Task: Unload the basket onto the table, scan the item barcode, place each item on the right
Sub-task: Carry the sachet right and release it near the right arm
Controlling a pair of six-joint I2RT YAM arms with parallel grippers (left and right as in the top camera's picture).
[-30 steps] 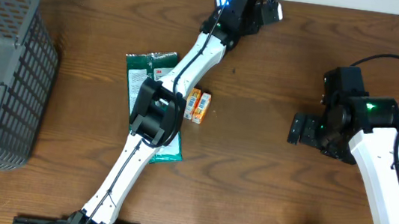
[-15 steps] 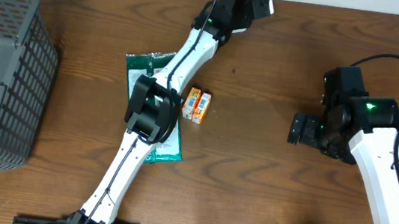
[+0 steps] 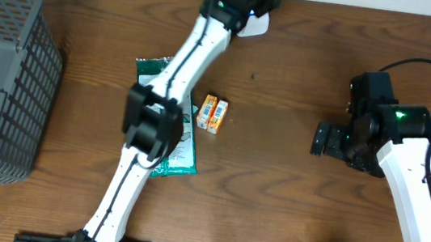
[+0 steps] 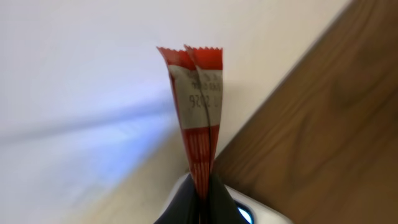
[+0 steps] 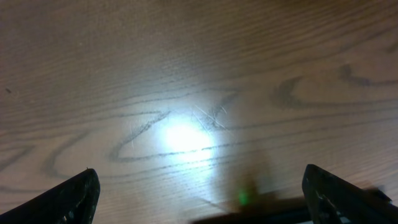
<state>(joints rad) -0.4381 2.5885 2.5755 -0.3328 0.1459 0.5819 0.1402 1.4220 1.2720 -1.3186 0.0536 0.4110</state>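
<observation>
Presentation step, seemingly: left gripper [image 4: 202, 190] at twelve o'clock, jaws pinching the red sachet [image 4: 199, 93] upright. Right gripper [image 5: 202, 199] at three o'clock, jaws spread, empty. Next likely calls for opening the left gripper to let go of the sachet.

Even overhead light, glare patch on table [image 5: 183, 137] (right wrist view), left wrist background blurred.
</observation>
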